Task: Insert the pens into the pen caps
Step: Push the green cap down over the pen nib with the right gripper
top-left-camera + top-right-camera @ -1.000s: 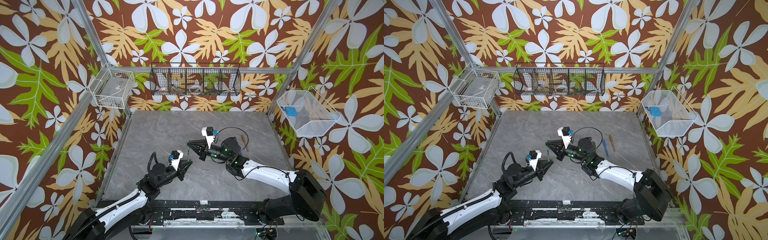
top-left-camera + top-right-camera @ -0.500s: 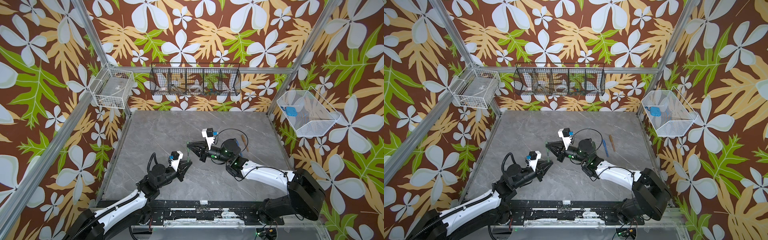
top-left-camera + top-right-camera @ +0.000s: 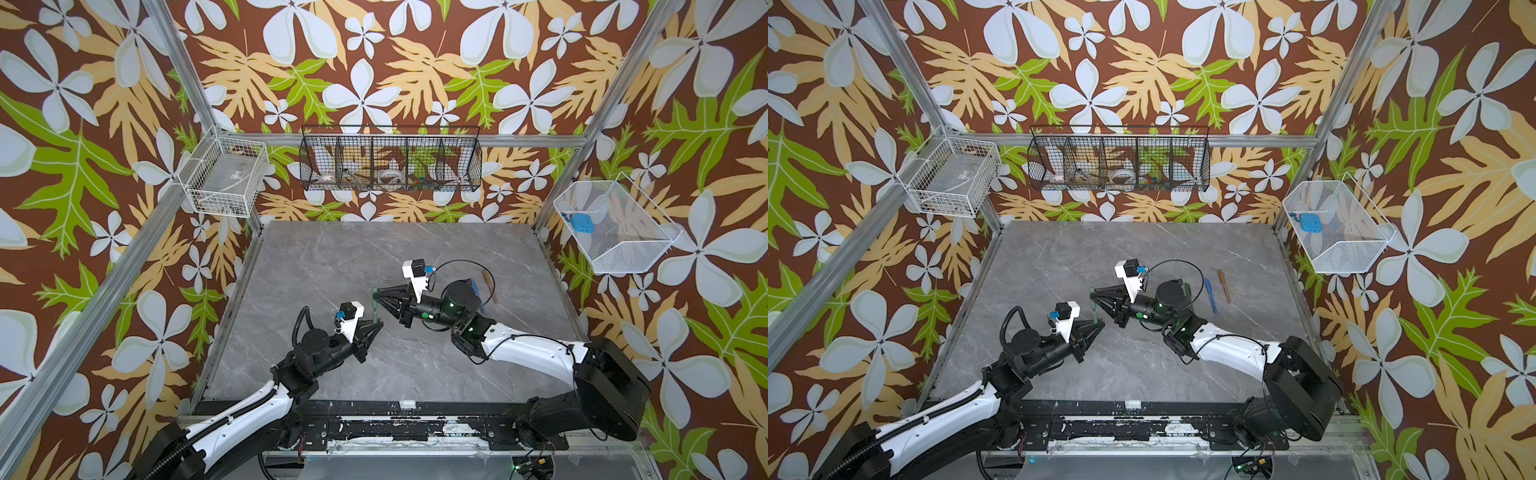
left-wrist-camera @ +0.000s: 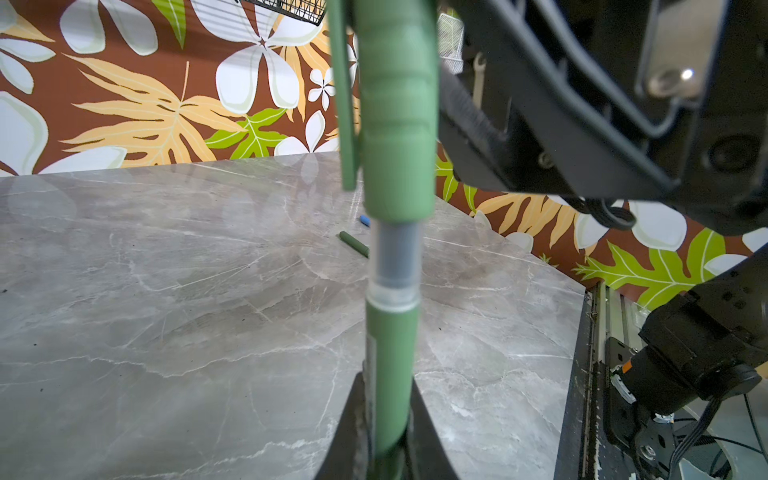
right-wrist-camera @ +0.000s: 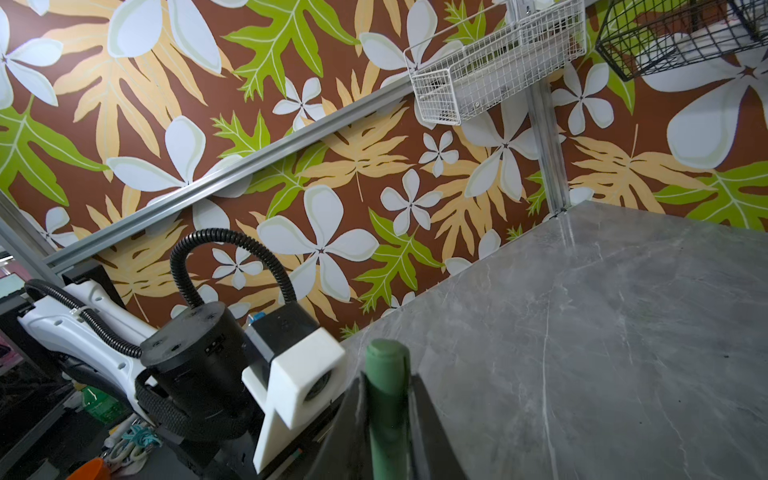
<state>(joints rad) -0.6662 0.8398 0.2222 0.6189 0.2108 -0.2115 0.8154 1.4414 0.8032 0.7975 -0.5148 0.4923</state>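
The left claw (image 3: 377,325) is clamped shut on the barrel of a green pen (image 4: 390,353), which sticks out from it toward the other arm. Just past the pen's far end, the right claw (image 3: 379,292) meets it tip to tip above the table (image 3: 332,257). A green cap (image 4: 397,124) sits between that claw's jaws. In the right wrist view the jaws flank the cap closely on both sides. I cannot tell whether they pinch it or have begun to let go.

Very little has moved in the last second. The left claw has barely stirred, and the right claw has crept slightly toward it. I take that small closing of the gap as the push that slides the cap over the tip.

Seen from the left wrist, the cap now covers the pen's nose. A clear band of the pen shows between the cap's rim and the green barrel. My guess is that the cap is on but perhaps not pressed fully home, so this pairing looks nearly done rather than finished.

Farther out, beyond the right claw and behind its arm, another green pen (image 4: 354,244) lies on the table. A blue pen (image 3: 1210,295) and a brown pen (image 3: 1224,286) lie past it, well apart from both claws. They are too small for me to tell whether they are capped.
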